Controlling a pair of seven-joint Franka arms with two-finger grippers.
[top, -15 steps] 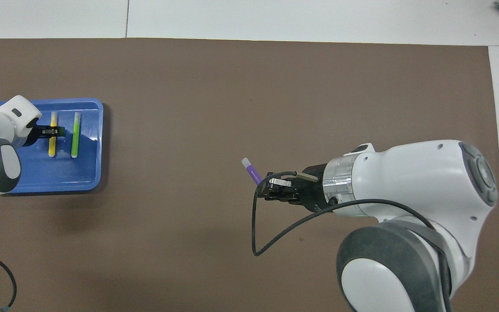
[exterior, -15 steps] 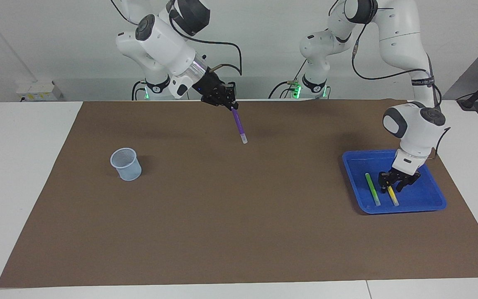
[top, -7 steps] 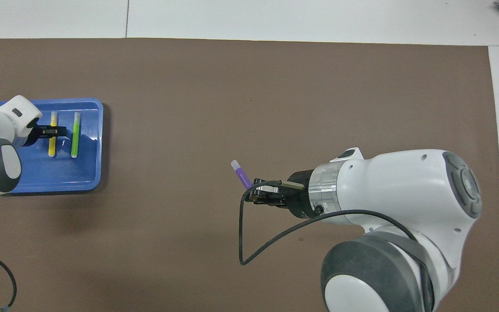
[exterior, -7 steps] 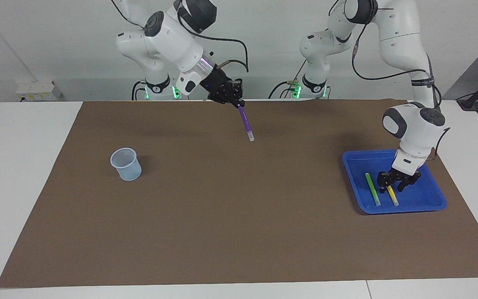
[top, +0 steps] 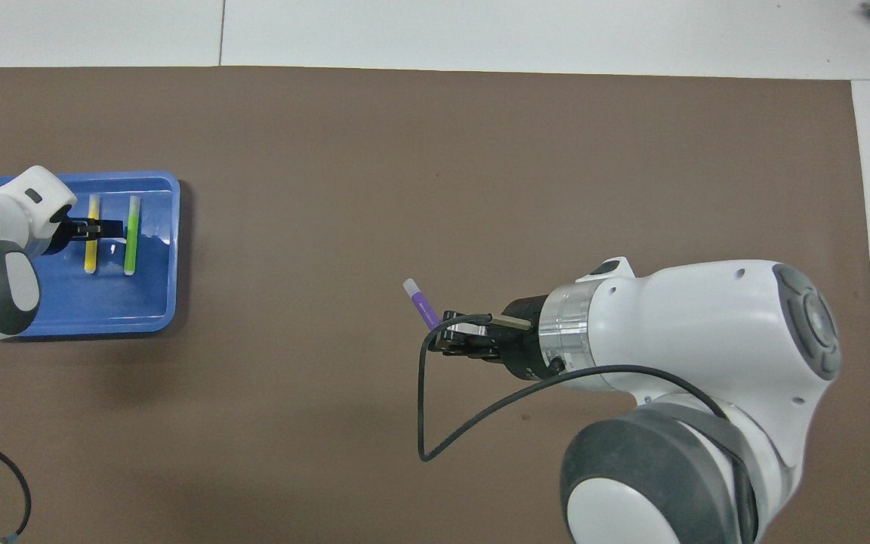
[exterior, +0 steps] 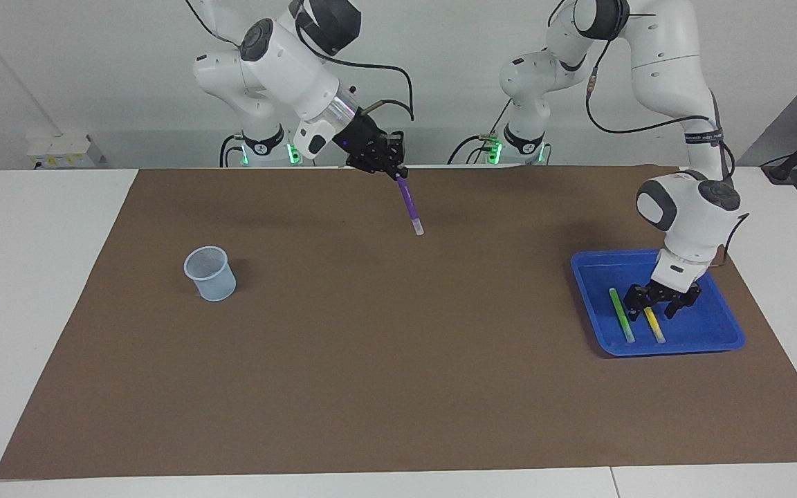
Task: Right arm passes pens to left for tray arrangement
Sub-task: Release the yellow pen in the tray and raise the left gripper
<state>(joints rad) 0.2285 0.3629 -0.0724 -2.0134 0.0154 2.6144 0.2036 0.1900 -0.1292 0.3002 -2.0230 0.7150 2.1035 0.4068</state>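
Since a second ago: left end effector (exterior: 661, 302) spread open over yellow pen (exterior: 654, 325), now released in blue tray (exterior: 717, 339) near the desk's left-arm end, parallel beside green pen (exterior: 622, 315). Right end effector (exterior: 388, 168) clenched on purple pen (exterior: 409, 206), shifted toward tray, hanging tilted, pale tip down.

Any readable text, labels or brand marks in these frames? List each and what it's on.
None can be read.
Purple pen: dark print on the barrel, too small to read.
Left arm: white lettering on a black band, too blurred to read.
Tray, cup, green pen, yellow pen: no visible markings.
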